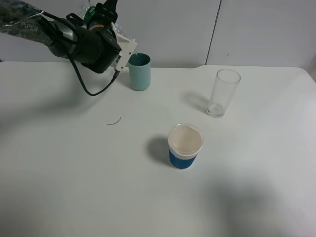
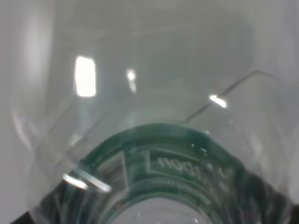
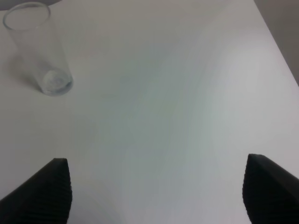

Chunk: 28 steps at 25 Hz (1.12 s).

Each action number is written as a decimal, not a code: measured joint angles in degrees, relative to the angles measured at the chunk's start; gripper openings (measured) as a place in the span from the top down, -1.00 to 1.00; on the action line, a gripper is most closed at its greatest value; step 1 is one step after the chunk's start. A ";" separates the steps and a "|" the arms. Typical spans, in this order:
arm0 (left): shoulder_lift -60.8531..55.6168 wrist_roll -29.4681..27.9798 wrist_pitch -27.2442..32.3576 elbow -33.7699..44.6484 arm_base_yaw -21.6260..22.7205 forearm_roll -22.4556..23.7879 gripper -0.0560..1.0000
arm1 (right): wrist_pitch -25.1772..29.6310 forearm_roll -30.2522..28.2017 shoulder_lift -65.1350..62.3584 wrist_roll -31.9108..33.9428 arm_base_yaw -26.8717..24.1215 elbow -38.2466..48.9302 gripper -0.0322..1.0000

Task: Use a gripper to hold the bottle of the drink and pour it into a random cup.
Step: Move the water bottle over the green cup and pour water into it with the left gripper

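Note:
My left gripper [image 1: 103,17] is raised at the back left of the table and shut on the bottle [image 1: 92,17], of which only a bit of green label and clear plastic shows past the black wrist. In the left wrist view the bottle [image 2: 163,168] fills the picture, with clear wall and a green label band. The drink is not clearly distinguishable through the wall. The teal cup [image 1: 139,71] stands upright just right of and below that gripper, apart from it. My right gripper [image 3: 156,186] is open over bare table, nothing between its fingers [image 3: 51,186].
A tall clear glass [image 1: 224,92] stands at the back right, also seen as the glass [image 3: 37,49] in the right wrist view. A white paper cup with a blue sleeve [image 1: 185,146] stands mid-table. A thin dark strand [image 1: 114,121] lies left of centre.

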 joint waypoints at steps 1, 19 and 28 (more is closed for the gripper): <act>0.00 -0.15 0.00 0.00 0.00 0.02 -0.14 | 0.00 0.00 0.00 0.00 0.00 0.00 -0.52; -0.19 -13.97 3.89 0.00 0.00 -5.51 -0.14 | 0.00 0.00 0.00 0.00 0.00 0.00 -0.52; -6.80 -21.52 12.00 0.55 -0.10 -19.77 -0.14 | 0.00 0.00 0.00 0.00 0.00 0.00 -0.52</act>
